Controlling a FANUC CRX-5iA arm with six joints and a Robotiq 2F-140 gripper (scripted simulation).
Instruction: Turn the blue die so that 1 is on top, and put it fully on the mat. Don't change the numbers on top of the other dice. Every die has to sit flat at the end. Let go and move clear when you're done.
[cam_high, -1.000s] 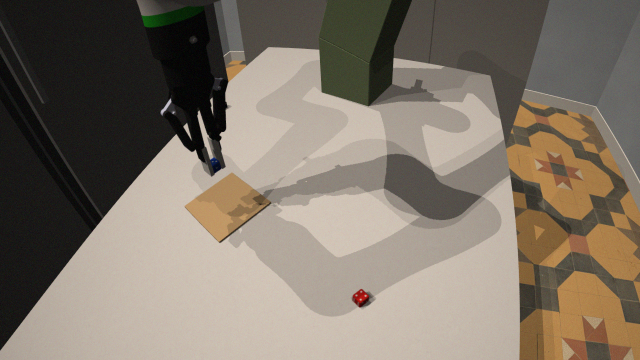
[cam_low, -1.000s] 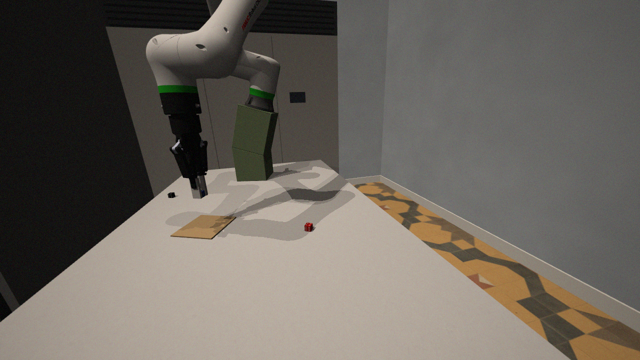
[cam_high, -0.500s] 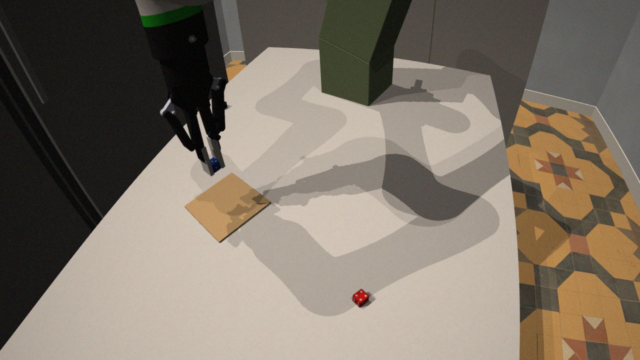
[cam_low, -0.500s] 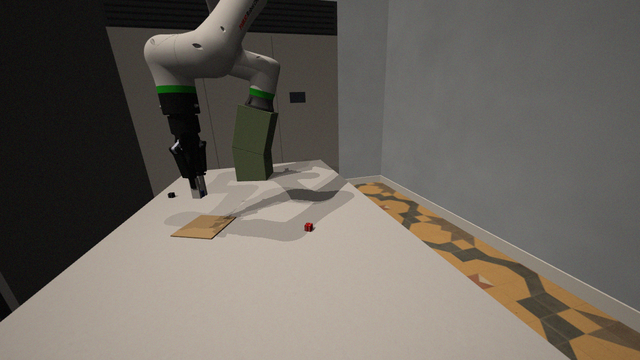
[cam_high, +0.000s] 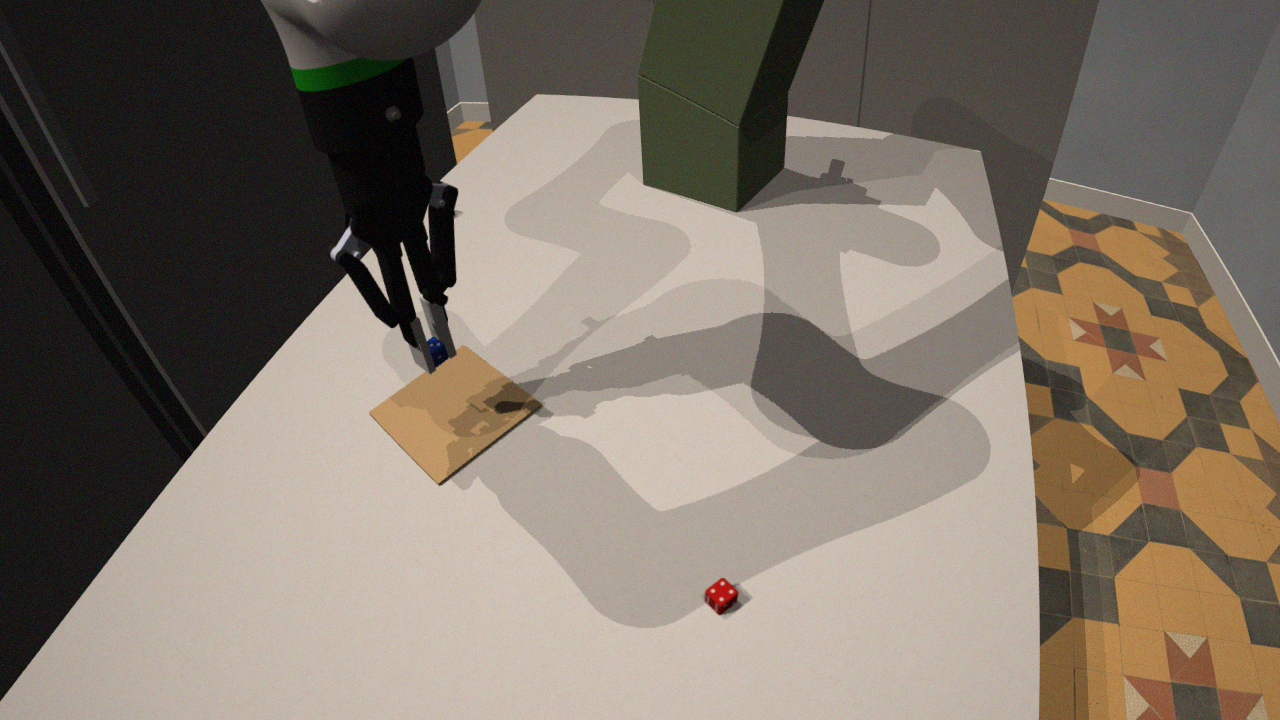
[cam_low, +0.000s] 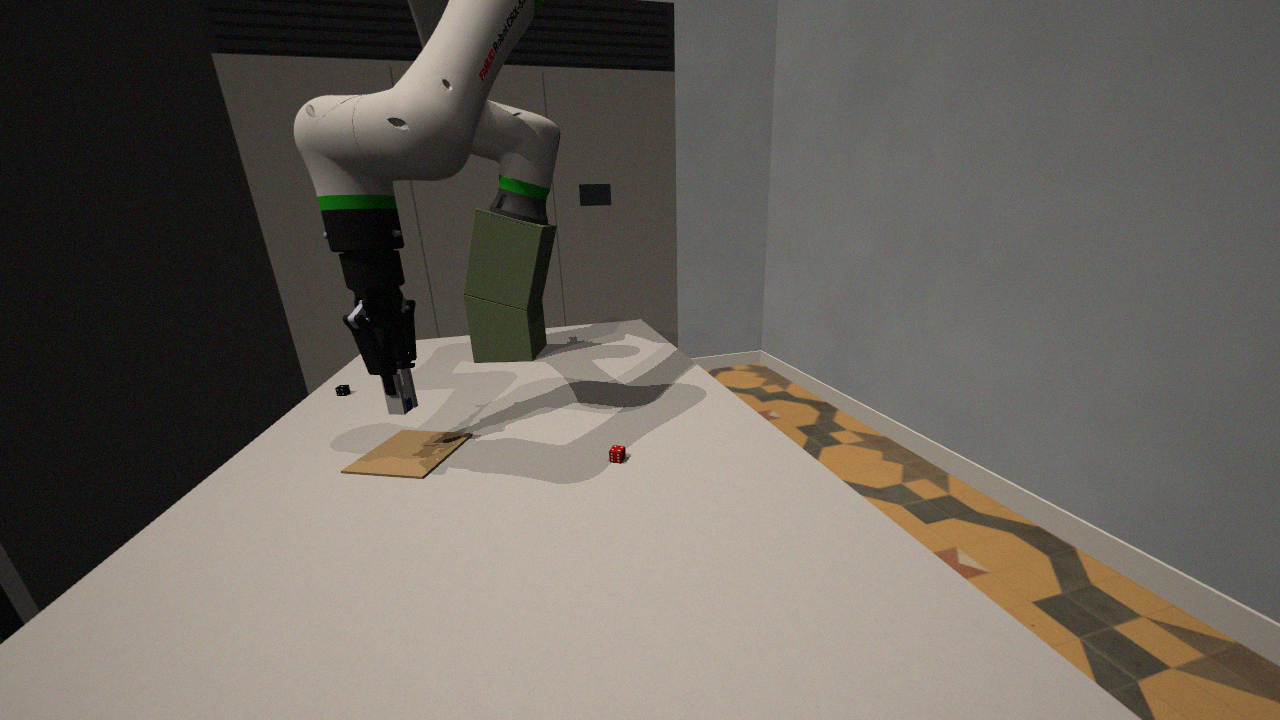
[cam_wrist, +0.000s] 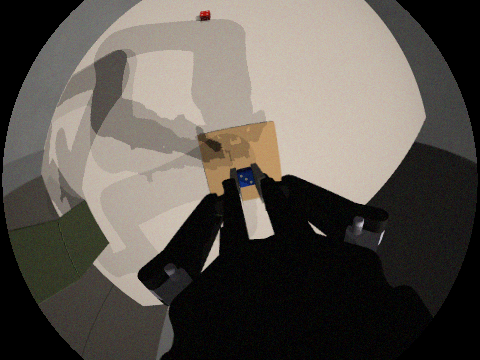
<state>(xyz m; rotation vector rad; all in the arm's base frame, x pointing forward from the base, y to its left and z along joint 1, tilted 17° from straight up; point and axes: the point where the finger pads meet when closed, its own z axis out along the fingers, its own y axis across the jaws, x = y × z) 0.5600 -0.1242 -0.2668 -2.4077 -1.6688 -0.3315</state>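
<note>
My gripper (cam_high: 438, 360) (cam_low: 401, 410) (cam_wrist: 245, 175) is shut on the blue die (cam_high: 435, 349) (cam_low: 408, 404) (cam_wrist: 245, 178) and holds it in the air, near the mat's far corner in the top view. The wrist view shows the die against the mat, with three pips on the face towards that camera. The tan mat (cam_high: 420, 420) (cam_low: 384, 463) (cam_wrist: 268, 150) lies on the table. The red die (cam_high: 721, 595) (cam_low: 617, 454) (cam_wrist: 205, 15) sits flat with 4 on top. The black die (cam_low: 342, 390) sits at the table's left side; its top number is too small to read.
The green base (cam_high: 689, 143) (cam_low: 501, 326) (cam_wrist: 37, 255) of the arm stands at the back of the table (cam_high: 313, 573) (cam_low: 447, 582) (cam_wrist: 325, 75). Arm shadows fall across the table and mat. The table's left edge runs beyond the mat and close to the black die.
</note>
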